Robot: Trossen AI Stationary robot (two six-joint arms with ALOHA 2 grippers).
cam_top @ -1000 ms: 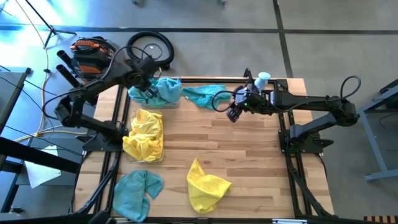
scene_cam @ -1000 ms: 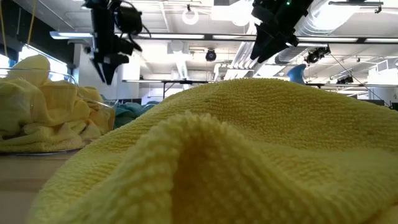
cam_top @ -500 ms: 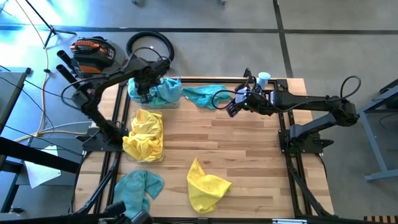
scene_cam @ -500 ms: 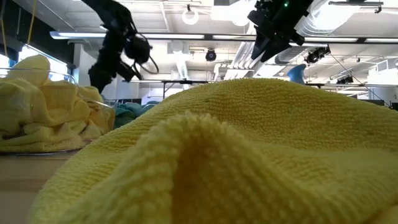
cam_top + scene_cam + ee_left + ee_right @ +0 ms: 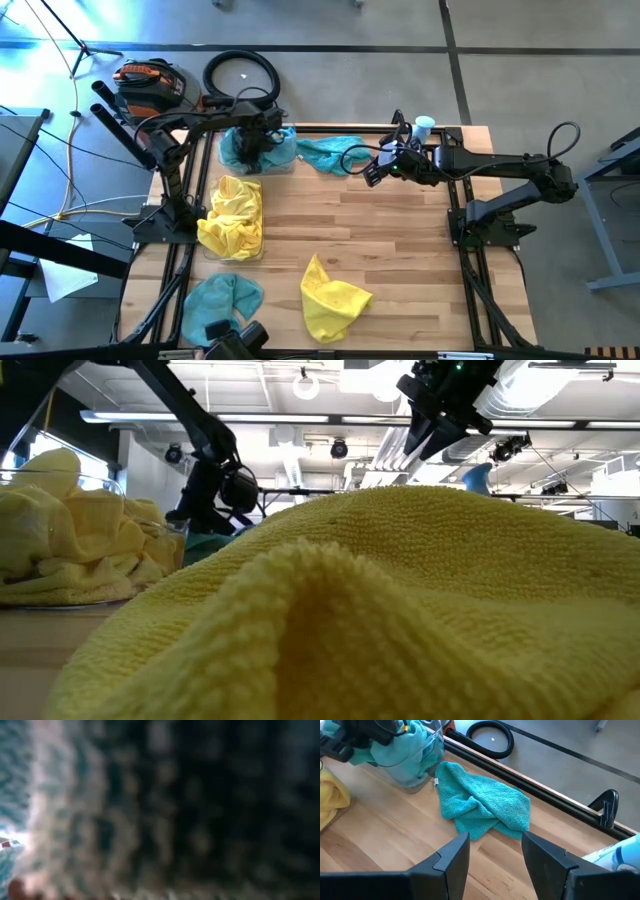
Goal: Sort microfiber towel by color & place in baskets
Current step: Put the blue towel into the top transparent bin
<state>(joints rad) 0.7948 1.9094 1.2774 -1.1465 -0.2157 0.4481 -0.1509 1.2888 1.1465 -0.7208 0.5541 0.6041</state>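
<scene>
Teal towel (image 5: 485, 805) lying loose as right gripper (image 5: 492, 851), fingers spread, is hovering for pickup; left gripper (image 5: 258, 140), opening indiscernible, is pressing into teal basket (image 5: 245, 162).

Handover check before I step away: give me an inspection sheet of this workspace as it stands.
Surface: wooden table, bare in the middle.
Job's things: teal bin at the far left holds teal towels; yellow bin is heaped with yellow towels. Loose: teal towel at the far edge, teal towel and yellow towel at the near edge.
Clutter: white-and-blue bottle at the far right.
Grippers: left gripper down in the teal bin; right gripper open, hovering near the far teal towel.
Cables: black coil on the floor.
Surroundings: orange-and-black tool on the floor.
</scene>
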